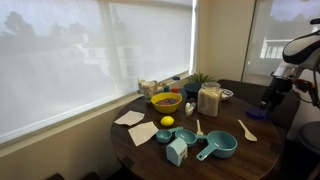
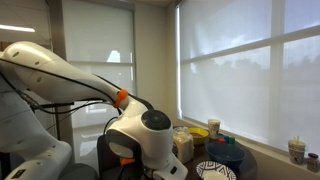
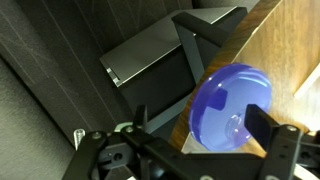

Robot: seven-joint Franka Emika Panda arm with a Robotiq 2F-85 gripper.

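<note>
Wrist view puts the gripper [image 3: 200, 120], fingers spread wide and empty, hovering above the blue lid [image 3: 232, 105] right of centre on the wooden table [image 3: 295, 50], seemingly mid-approach, so a grasp calls for lowering astride its rim.

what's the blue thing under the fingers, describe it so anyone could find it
Start at the round wooden table by the shaded window. At its edge, framed between the open fingers in the wrist view, sits a blue lid: glossy, see-through violet-blue and handleless, unlike the teal cups.
</note>
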